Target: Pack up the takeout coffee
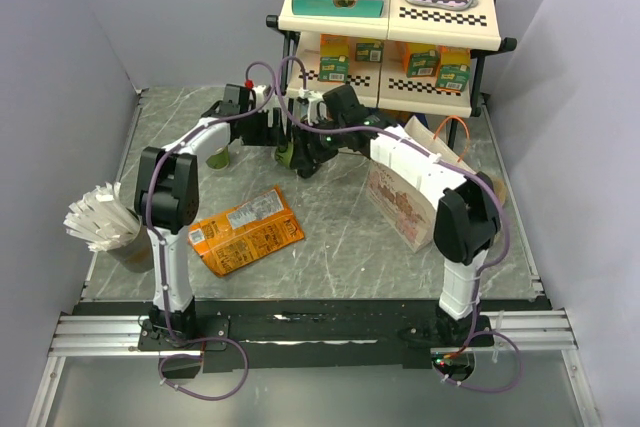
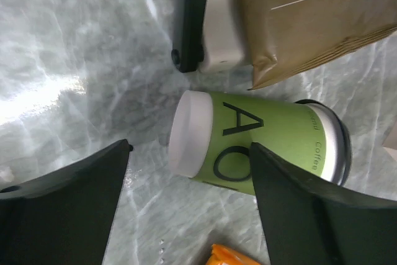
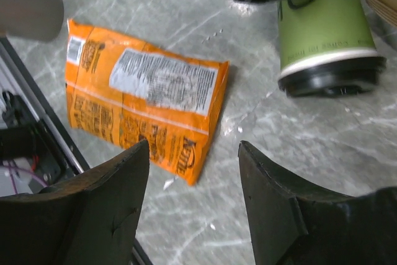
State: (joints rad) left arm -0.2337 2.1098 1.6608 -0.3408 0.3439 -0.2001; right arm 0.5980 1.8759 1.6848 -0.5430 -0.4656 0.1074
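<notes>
Top view: we are seeing the takeout coffee (image 1: 287, 154) resting on the surface (image 1: 340, 237), upper middle of the frame.
Left wrist: left jaws are standing wide apart; the coffee (image 2: 248, 138) is lying sideways at centre right, unclamped.
Right wrist: right jaws are gaping, gripping nothing; the coffee (image 3: 322, 35) is lying upper right, with an orange snack bag (image 3: 142, 110) at left.

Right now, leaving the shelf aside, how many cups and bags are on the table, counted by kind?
Green cups: 2, the cup with a black lid and a second green cup
Cup of white pieces: 1
Orange snack bag: 1
Brown snack pouch: 1
Paper bag: 1
Total: 6
</notes>
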